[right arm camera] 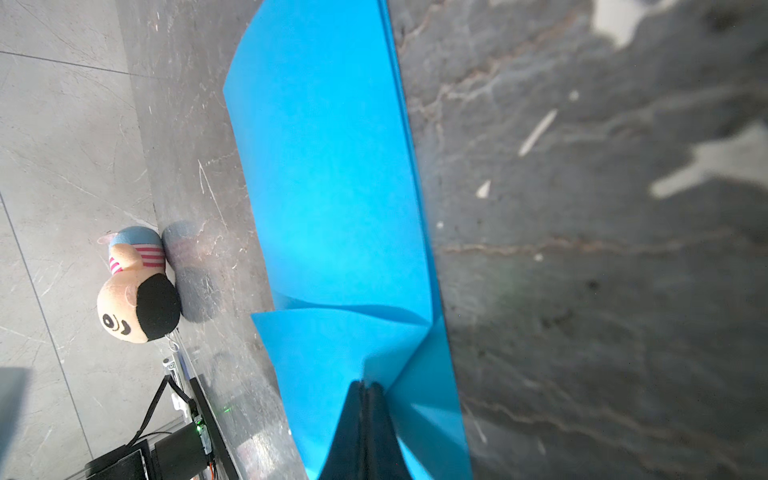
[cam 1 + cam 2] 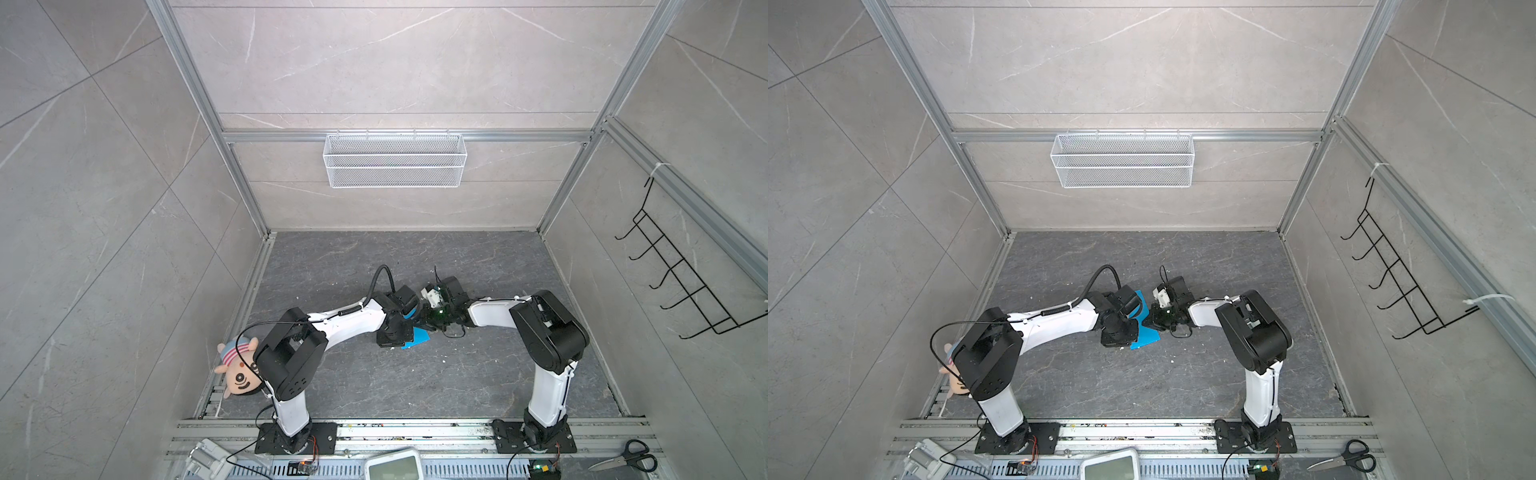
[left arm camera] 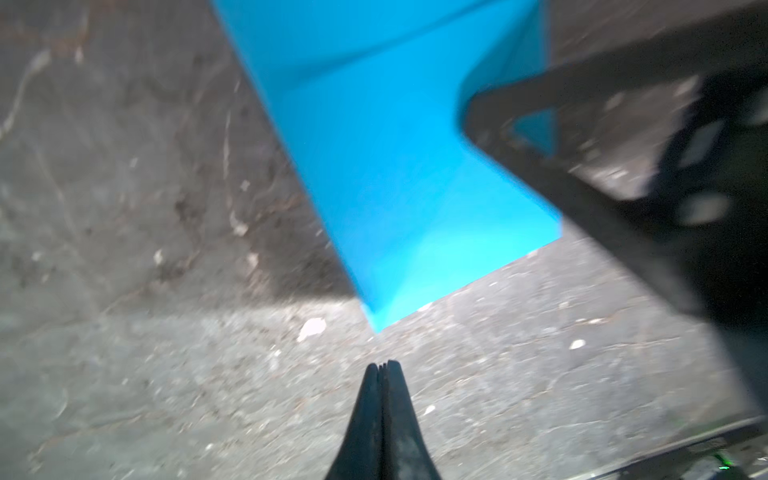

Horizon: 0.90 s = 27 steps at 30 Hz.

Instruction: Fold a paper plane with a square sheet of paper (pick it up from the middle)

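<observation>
Both clenched: R jaws pinch folded paper sheet; L jaws empty, near its corner.

Left arm, right arm and a half-folded sheet of paper crowd the counter's middle; a plush doll blocks the near-left edge. The far half lies folded double.

A robot lab test cell: an aluminium frame lined with tile-look panels, a left arm and right arm bolted to a rail, exposed wiring, a mesh basket, scissors.
</observation>
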{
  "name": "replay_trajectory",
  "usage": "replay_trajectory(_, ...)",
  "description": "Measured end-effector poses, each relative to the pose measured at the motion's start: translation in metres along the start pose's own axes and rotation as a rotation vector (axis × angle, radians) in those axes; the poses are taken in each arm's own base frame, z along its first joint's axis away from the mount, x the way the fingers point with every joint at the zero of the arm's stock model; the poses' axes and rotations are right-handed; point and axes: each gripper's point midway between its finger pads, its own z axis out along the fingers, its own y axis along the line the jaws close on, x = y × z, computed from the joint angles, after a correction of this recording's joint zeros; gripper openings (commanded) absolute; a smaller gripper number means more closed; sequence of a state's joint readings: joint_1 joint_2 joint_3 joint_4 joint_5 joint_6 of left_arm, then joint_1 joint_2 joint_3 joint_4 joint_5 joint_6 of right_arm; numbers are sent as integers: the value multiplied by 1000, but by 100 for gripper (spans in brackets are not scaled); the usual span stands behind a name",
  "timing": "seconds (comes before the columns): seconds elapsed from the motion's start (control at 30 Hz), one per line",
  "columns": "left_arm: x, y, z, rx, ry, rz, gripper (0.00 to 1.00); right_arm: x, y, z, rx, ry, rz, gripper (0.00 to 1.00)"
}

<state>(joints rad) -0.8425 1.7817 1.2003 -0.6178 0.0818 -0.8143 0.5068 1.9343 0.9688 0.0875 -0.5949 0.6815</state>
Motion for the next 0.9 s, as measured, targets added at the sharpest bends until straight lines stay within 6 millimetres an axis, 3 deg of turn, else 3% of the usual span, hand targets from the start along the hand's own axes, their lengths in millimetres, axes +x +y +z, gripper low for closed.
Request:
replay_trajectory(0.17, -12, -10, 12, 11, -13, -8, 2, -1, 1, 0, -3, -4, -4, 5)
replay_trajectory(0.37, -9, -1, 27, -34, 12, -13, 0, -1, 1, 0, -5, -3, -23, 5)
replay_trajectory(0.73, -6, 5, 34, -55, 25, -16, 0, -1, 14, -6, -37, -6, -112, 6)
replay_trajectory(0.9, -6, 5, 34, -53, 22, -15, 0, 9, 23, -2, -58, 23, -147, 6)
